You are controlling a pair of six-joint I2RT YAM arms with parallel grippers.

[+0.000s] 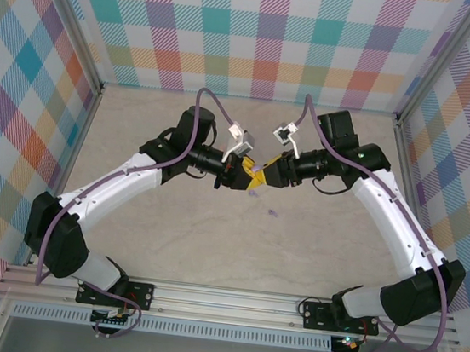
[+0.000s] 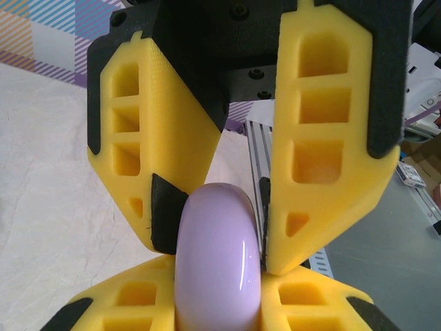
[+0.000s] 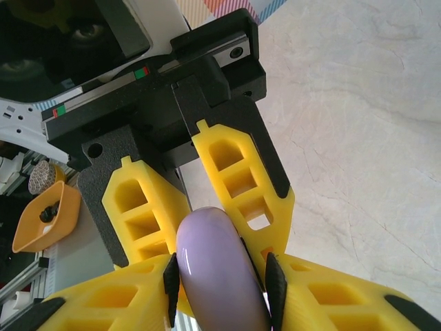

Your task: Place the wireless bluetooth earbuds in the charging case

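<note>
While both sets of jaws clamp the lilac case (image 2: 218, 276) between them, a lilac earbud (image 1: 275, 213) lies loose.
Your left jaws grip one end of the disc and your right jaws the other, so it is held on edge, long axis running arm to arm above the worktop (image 1: 166, 245). The earbud lies on the worktop just near and right of the jaws, closer to your right arm (image 1: 386, 203).

Open tabletop (image 1: 208, 254) between plaid walls (image 1: 19, 115)
</note>
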